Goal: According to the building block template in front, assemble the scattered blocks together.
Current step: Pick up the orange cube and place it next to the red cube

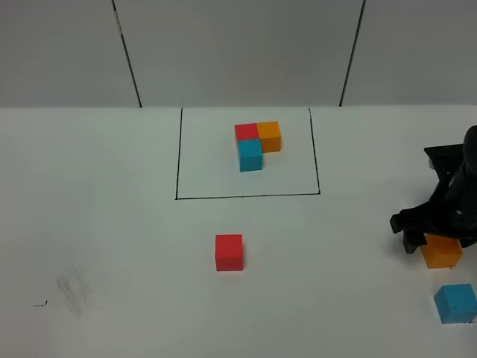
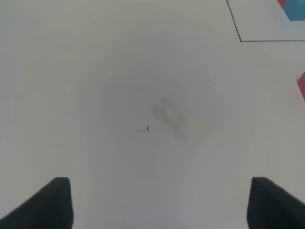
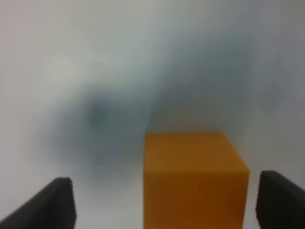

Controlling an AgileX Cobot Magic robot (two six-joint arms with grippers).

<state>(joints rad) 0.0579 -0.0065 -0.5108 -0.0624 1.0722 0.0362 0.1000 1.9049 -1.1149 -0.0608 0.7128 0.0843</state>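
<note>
Surface (image 1: 112, 224): white and matte, running back to pale grey wall panels (image 1: 238, 52) split by dark seams.
Far left: a faint grey smudge (image 1: 73, 289) with a small black tick mark (image 1: 39, 303) just beside it, near the front edge.
Left end effector (image 2: 157, 202): seen only by its own wrist camera; its two dark fingertips stand wide apart with nothing between them, hanging over the smudge and the tick mark, well apart from every block.
Red block (image 1: 229, 252): alone on the surface left of centre, in front of the drawn frame and outside it, far from both end effectors.
Black rectangle (image 1: 179, 164): a thin drawn line, open toward the wall, in the middle at the back.
Building block template (image 1: 257, 145): inside the rectangle, three touching cubes in an L; red and orange side by side at the back, blue in front of the red.
Right end effector (image 3: 167, 202): low at the right edge, jaws apart and straddling the orange block; gaps show on both sides, so it is not clamped.
Orange block (image 1: 441, 252): on the surface between those fingers, closer to one finger than the other.
Blue block (image 1: 455, 303): nearest the front at the far right, just in front of the orange block, not touching it and outside the fingers.
</note>
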